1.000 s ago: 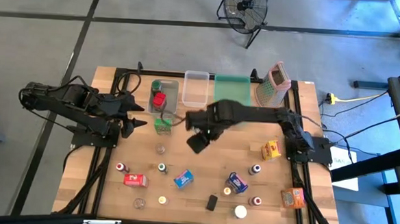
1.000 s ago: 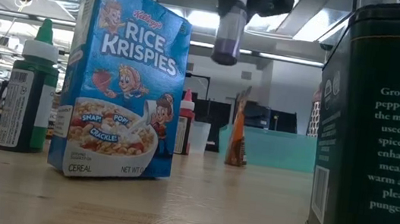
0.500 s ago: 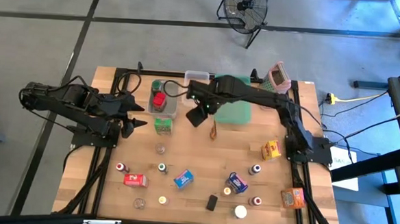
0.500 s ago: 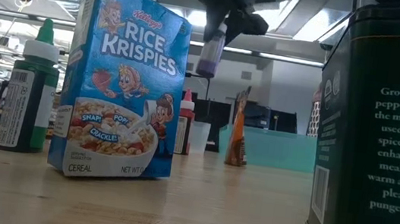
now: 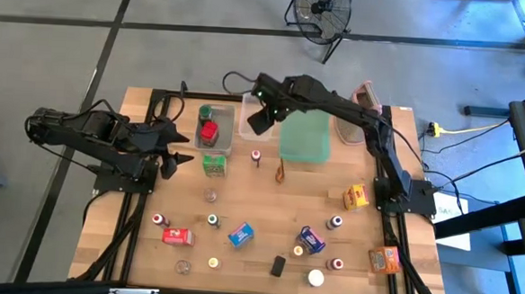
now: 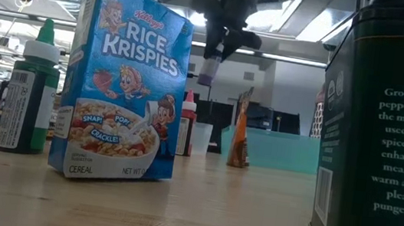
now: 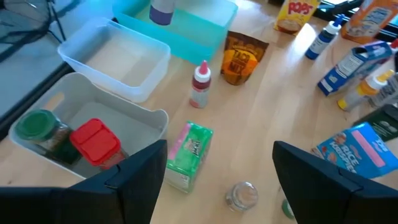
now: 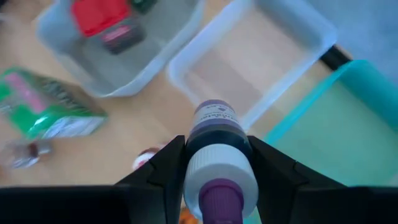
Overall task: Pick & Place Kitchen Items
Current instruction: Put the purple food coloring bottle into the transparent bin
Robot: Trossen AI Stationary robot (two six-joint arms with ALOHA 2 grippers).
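**Purple-capped bottle carried above the empty clear bin**

Purple-capped bottle (image 8: 214, 158) sat clamped between the two dark fingers of the right gripper (image 8: 214, 168), cap toward the wrist camera and body pointing down. In the overhead view the right gripper (image 5: 258, 120) was stretched across to the far side of the table (image 5: 269, 197), hanging over the near edge of the empty clear bin (image 5: 257, 116). From table height the bottle (image 6: 209, 69) was seen well above the tabletop, gripped near its upper end and tilted slightly. That lift probably let it clear the bin walls, and the position suggested this bin was where it would be let go.

Just beside the empty bin stood a second clear bin (image 5: 215, 126), already holding a red-lidded jar (image 7: 94, 138) and a green-lidded jar (image 7: 36, 126). On the other side lay the green tray (image 5: 303, 137), bare. A green box (image 5: 212, 165) stood just in front of the filled bin, and a small red-capped bottle (image 5: 256, 155) and an orange packet (image 5: 280, 173) stood near the tray.

The left gripper (image 5: 178, 152) waited at the left side of the table, jaws spread wide and empty, pointing toward the bins.

Many items were unsorted along the near half of the table, among them a blue cereal box (image 6: 122, 82) and a green-capped bottle (image 6: 29, 90), so the sorting looked far from done.
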